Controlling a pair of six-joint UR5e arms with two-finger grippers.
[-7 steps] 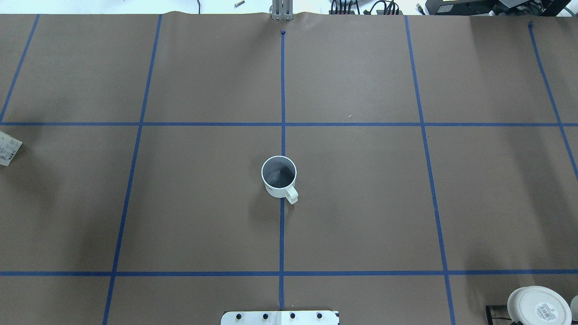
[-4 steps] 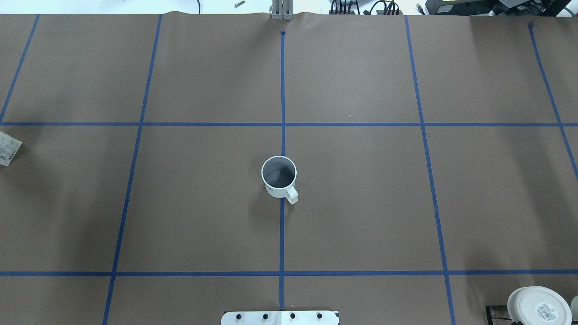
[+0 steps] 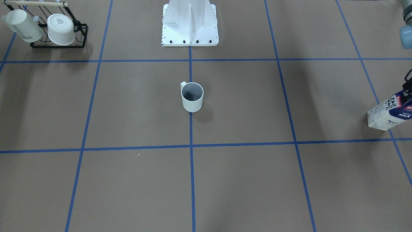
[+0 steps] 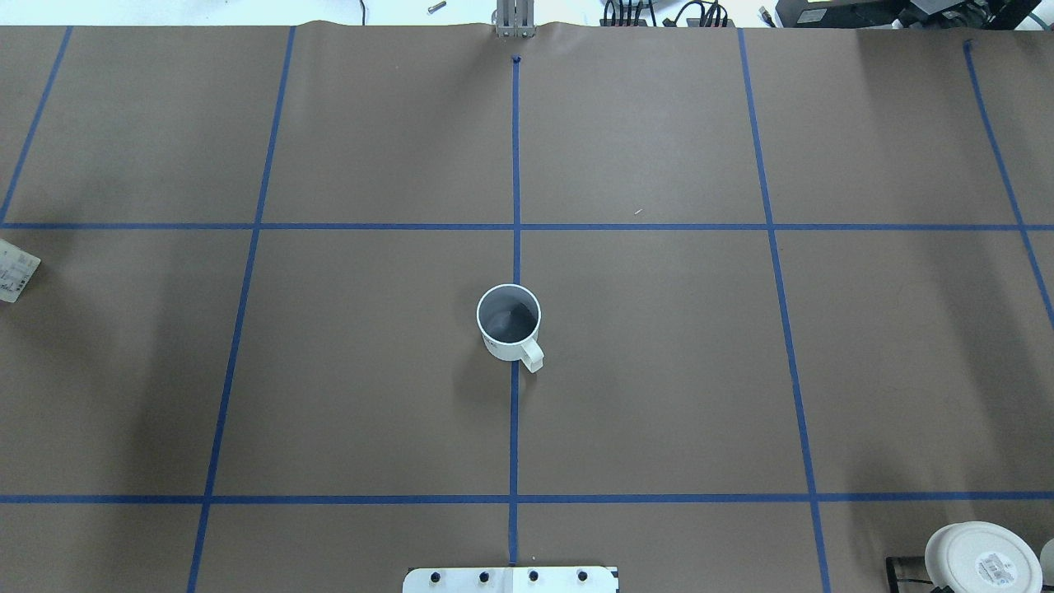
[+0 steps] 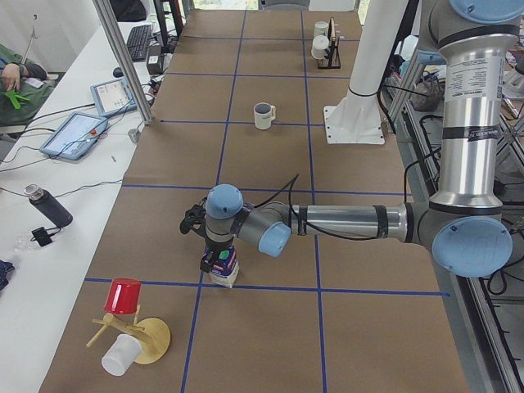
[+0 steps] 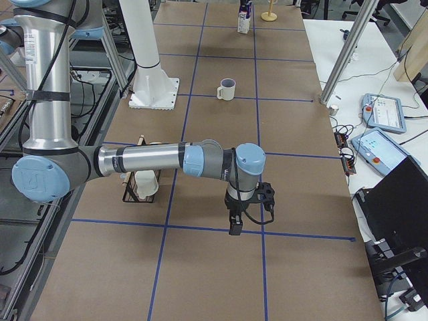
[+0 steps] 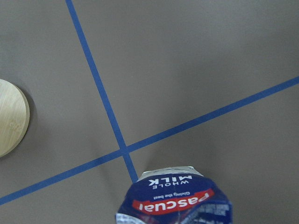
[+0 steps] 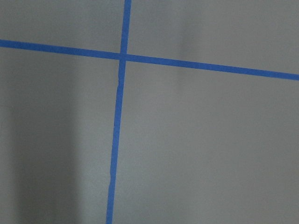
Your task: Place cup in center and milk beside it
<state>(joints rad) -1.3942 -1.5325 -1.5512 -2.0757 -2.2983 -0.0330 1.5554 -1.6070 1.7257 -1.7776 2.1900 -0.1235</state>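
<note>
One rack (image 3: 59, 46) sits well apart from centred cup (image 3: 192, 96); milk (image 3: 389, 112) under left fingers (image 5: 214, 248); they are closing; cannot tell right fingers' state.

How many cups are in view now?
5: the cup at the center, a lettered white cup and a wider white cup on the black rack, a red cup and a small white cup at the wooden stand. More may be hidden.
</note>
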